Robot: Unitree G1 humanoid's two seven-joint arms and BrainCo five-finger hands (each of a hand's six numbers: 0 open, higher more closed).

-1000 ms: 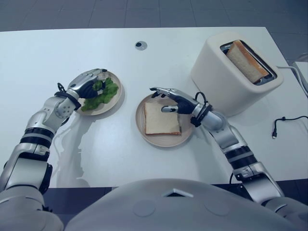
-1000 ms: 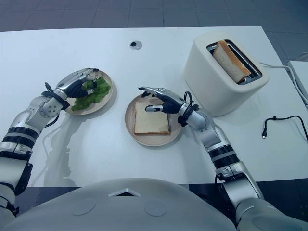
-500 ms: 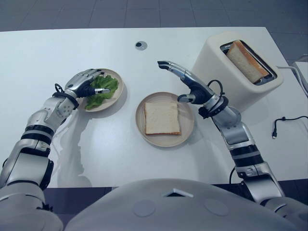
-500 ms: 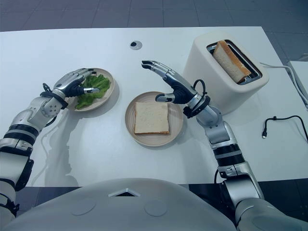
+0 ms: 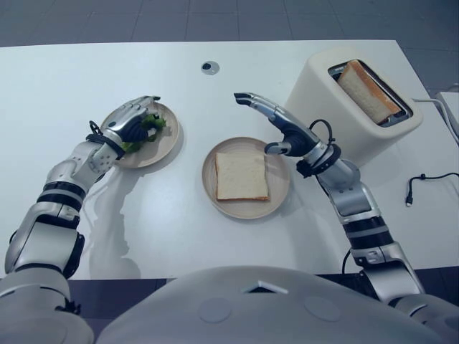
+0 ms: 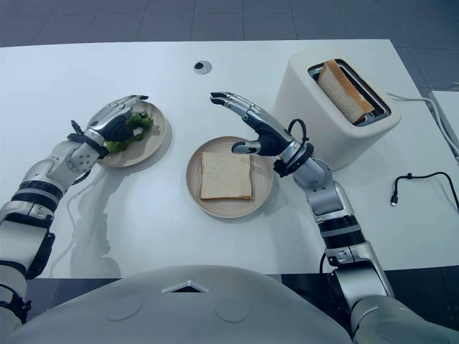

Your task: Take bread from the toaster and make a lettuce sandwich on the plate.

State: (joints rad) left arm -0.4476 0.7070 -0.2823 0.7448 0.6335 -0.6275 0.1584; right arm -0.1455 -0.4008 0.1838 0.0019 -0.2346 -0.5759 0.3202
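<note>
The left forearm (image 5: 77, 167) is stretched forward and inward from the left side, with the wrist slightly raised. The left hand (image 5: 131, 120) is turned palm down and its fingers are spread open over a bunch of lettuce (image 5: 153, 122). The right forearm (image 5: 346, 192) is angled up and inward from a bent elbow. The right hand (image 5: 285, 131) is held raised with nothing in it, its fingers (image 5: 251, 102) extended straight and pointed forward and leftward, the thumb held out apart from them.
</note>
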